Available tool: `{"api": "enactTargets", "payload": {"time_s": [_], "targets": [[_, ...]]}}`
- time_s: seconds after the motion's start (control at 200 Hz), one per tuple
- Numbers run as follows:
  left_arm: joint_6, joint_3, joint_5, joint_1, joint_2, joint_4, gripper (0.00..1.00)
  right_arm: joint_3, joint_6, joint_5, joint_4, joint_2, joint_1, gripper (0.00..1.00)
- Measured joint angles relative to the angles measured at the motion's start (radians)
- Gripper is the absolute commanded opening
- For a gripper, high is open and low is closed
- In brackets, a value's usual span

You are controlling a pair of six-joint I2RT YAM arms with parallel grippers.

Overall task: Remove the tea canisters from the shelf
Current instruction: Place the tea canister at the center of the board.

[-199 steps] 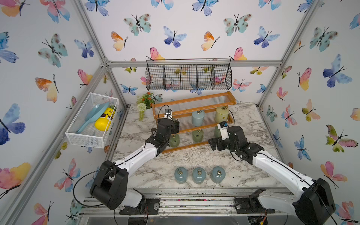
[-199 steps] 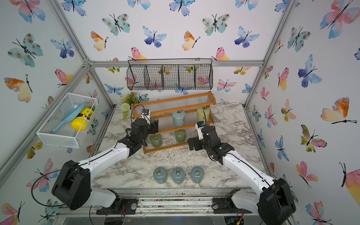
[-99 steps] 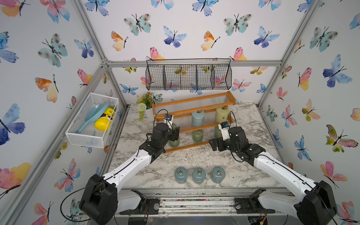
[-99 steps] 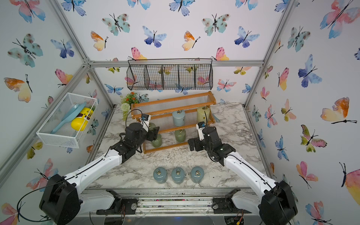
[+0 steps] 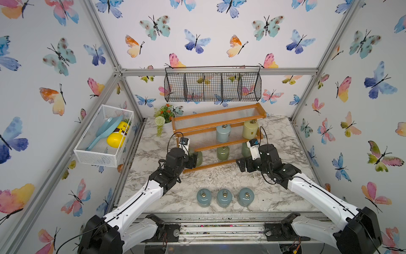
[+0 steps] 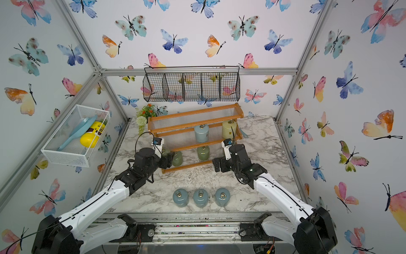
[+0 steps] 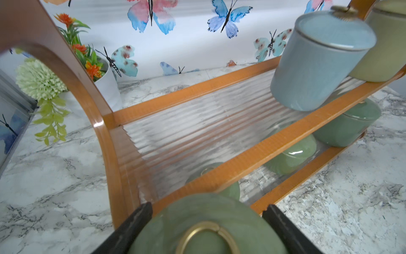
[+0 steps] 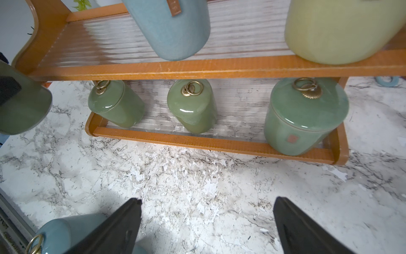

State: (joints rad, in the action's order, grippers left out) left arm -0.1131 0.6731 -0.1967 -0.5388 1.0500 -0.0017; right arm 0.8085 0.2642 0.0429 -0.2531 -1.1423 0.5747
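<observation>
Left wrist view, left fingers [image 7: 131, 228] clamping green canister [image 7: 175, 220] by shelf [image 7: 241, 162] edge; right fingers [image 8: 118, 224] spread (empty), marble [image 8: 197, 187] below

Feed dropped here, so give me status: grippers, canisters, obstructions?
Left gripper shut on green canister, just off shelf. Right gripper open, empty. Five canisters shelved; three blue canisters on table. No obstruction seen.

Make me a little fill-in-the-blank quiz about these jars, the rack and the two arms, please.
1. The gripped canister in the left jaws is coloured ___.
2. The right jaws stand ___, holding nothing.
3. ___ blue canisters stand on the table before the shelf.
4. The blue middle-tier canister has a neighbour coloured pale ___.

Missing words: green; open; Three; yellow.
</observation>
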Motion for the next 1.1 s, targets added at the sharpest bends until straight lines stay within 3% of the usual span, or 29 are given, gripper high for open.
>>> {"api": "enactTargets", "payload": {"time_s": [0.626,1.101], "targets": [[-0.112,-0.167,-0.007,-0.043,-0.133,-0.062,0.70,0.000,-0.025,0.013,-0.009,0.026,0.000,1.00],[-0.238,-0.306,-0.120,-0.144,-0.153,-0.044,0.69,0.000,-0.041,0.018,-0.030,0.026,0.000,1.00]]}}
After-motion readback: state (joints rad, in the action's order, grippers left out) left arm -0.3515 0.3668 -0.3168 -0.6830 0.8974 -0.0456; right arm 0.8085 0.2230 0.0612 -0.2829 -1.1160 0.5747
